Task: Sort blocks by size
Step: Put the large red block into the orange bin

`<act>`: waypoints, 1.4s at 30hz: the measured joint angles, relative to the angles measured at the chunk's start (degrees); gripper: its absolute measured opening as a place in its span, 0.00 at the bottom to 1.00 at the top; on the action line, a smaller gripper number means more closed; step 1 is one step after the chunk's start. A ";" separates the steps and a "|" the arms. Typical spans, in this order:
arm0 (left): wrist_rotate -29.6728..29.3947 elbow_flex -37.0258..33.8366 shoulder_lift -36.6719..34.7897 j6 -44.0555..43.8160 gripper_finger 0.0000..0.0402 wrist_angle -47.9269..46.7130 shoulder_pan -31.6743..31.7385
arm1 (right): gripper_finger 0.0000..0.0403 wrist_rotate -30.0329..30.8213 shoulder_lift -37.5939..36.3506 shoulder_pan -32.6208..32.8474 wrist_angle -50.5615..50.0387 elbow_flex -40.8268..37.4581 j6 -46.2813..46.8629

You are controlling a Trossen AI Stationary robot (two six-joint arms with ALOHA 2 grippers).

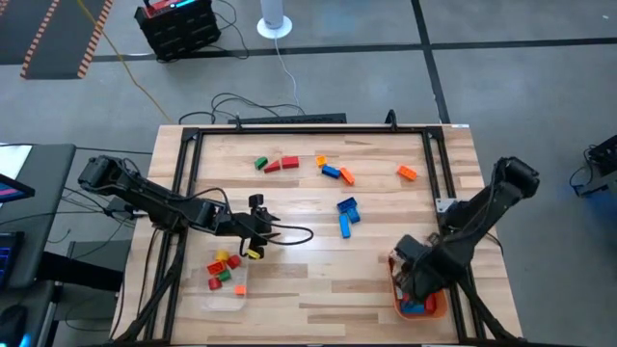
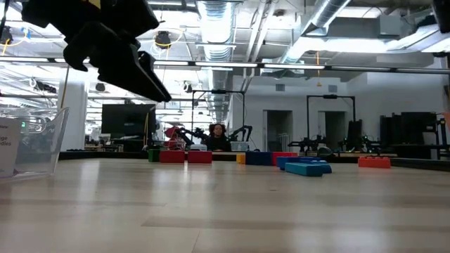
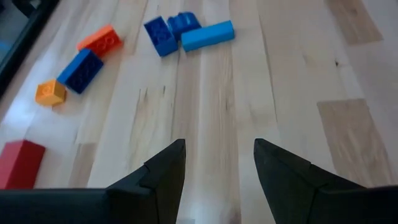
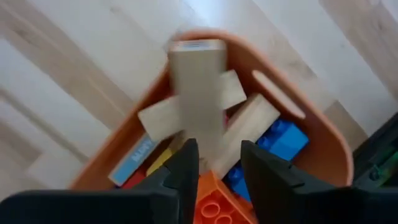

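My right gripper (image 4: 217, 158) points down over the orange tray (image 1: 431, 310) at the table's near right, its fingers apart. A blurred tan bar (image 4: 198, 87) shows between and beyond its fingertips, above the long blocks (image 4: 283, 140) in the tray. My left gripper (image 3: 219, 158) hovers open and empty over bare wood at mid-left (image 1: 270, 231), tilted down toward the blue blocks (image 3: 186, 32). Loose blocks lie across the far half: red and green (image 1: 278, 164), blue and orange (image 1: 335, 172), orange (image 1: 406, 173), blue (image 1: 346, 216). My right gripper has the tan bar's near end (image 4: 200, 142) close by one fingertip, but the bar is blurred and I cannot tell whether the fingers touch it. The bar's near end shows in the gap between them.
A clear plastic tray (image 1: 228, 295) holding small red, yellow, green and orange blocks stands at the near left, beside my left arm. A black frame (image 1: 188, 183) borders the tabletop. Bare wood lies in the middle and near centre.
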 joint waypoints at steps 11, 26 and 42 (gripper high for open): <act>-0.04 0.00 0.01 2.21 0.46 2.49 2.10 | 0.35 -1.13 0.58 -2.26 -0.68 4.40 -3.94; -0.35 0.07 4.73 5.18 0.46 14.95 2.46 | 0.39 26.58 1.88 -23.52 14.27 3.03 -41.38; 8.05 5.40 5.91 10.10 0.46 -8.42 30.64 | 0.43 33.53 10.25 -25.05 68.44 -7.41 -69.22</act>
